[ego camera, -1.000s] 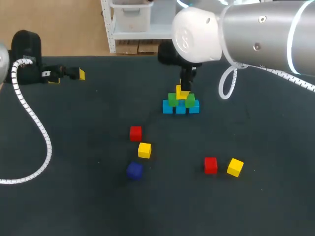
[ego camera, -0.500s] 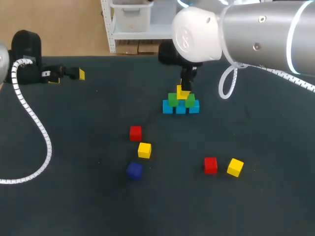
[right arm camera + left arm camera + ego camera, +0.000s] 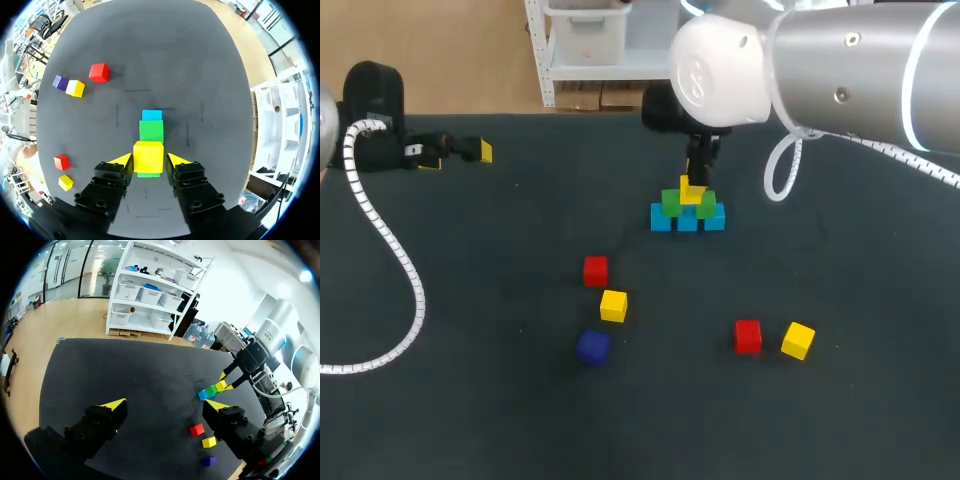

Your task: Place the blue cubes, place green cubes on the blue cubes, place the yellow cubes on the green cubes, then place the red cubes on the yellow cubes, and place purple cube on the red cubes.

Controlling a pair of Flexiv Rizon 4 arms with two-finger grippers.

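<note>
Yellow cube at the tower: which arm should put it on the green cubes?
Right. The right end effector is shut on the yellow cube over the green cubes. The left end effector is open and far away across the table.

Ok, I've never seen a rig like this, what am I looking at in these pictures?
These are two robot arms at a dark table. One picture looks down from overhead; the two round ones come from a camera on each wrist. The right gripper grips a yellow cube at the top of a stack: green cubes on blue cubes. The left gripper is open, holding nothing. Loose on the table lie two red cubes, two more yellow cubes and a purple cube.
</note>
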